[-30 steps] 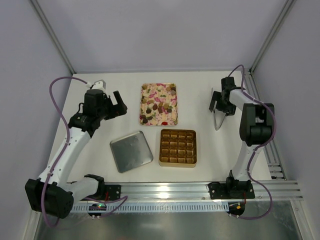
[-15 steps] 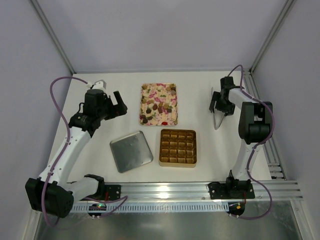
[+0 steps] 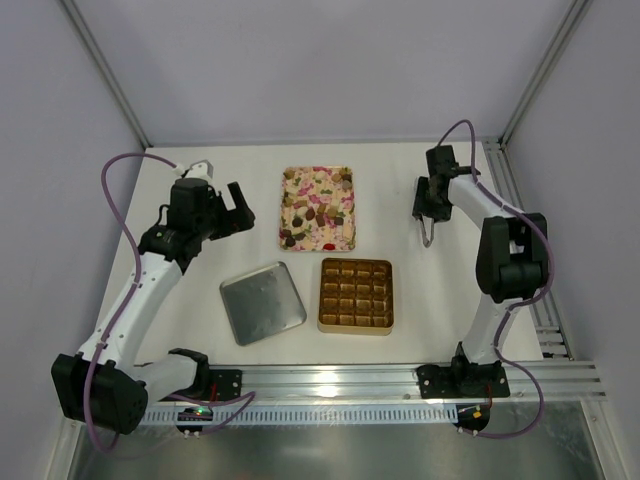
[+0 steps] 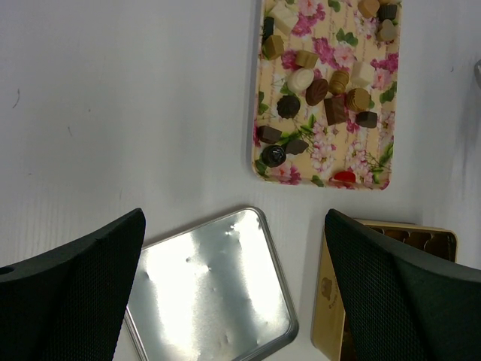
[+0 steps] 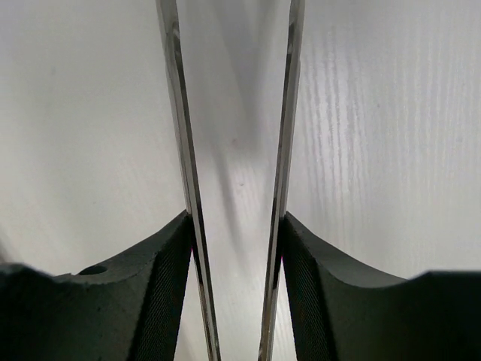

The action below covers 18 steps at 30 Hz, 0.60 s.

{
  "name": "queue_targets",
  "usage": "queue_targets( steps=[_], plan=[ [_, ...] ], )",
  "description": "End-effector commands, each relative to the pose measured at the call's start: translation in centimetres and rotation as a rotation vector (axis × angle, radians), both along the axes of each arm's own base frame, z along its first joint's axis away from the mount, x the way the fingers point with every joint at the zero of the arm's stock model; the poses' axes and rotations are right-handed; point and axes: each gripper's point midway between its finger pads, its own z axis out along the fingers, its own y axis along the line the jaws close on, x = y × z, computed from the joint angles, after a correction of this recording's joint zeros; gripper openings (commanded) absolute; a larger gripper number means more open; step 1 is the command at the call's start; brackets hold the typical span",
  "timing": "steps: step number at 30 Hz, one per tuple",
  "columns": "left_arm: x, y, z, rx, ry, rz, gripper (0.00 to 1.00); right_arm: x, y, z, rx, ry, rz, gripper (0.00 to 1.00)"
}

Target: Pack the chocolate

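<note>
The chocolate (image 3: 318, 212) lies scattered on the floral tray (image 3: 290, 180), which sits at the far middle of the table (image 3: 400, 180). It is a loose lot of small pieces: dark brown rounds and lumps, some tan and cream ones, and a single red piece at the tray's near right corner. From above, the sweets blend into the pink flower print, so we cannot count them. The left wrist view shows them more sharply but cuts off the tray's far end. In that view the gold box (image 4: 391, 248) is also partly hidden behind a black finger, and the silver lid (image 4: 210, 293) runs off the bottom. The pieces share no common heading; each points its own way. The scatter as a whole follows the tray's long axis, far to near, and is thickest across the middle and at the near left corner. The left gripper (image 3: 232, 212) hovers left of the tray with its jaws spread wide and nothing between them. The right gripper (image 3: 427, 218), well to the tray's right, clamps a pair of metal tweezers (image 3: 428, 236). The tweezer tips run out of the right wrist view.
</note>
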Motion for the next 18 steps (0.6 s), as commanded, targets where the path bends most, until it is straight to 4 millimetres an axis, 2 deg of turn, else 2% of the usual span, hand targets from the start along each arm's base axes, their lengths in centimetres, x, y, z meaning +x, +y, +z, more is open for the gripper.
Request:
queue_targets(
  steps=[1, 12, 18],
  plan=[
    [0.2, 0.1, 1.3, 0.003, -0.039, -0.002, 1.00, 0.7, 1.0, 7.0, 0.008, -0.152, 0.030, 0.51],
    [0.2, 0.1, 1.6, -0.002, -0.044, -0.001, 1.00, -1.5, 3.8, 12.2, 0.040, -0.219, 0.114, 0.45],
    [0.1, 0.1, 1.6, 0.000, -0.046, -0.003, 1.00, -2.7, 7.2, 14.9, 0.073, -0.255, 0.200, 0.42]
  ],
)
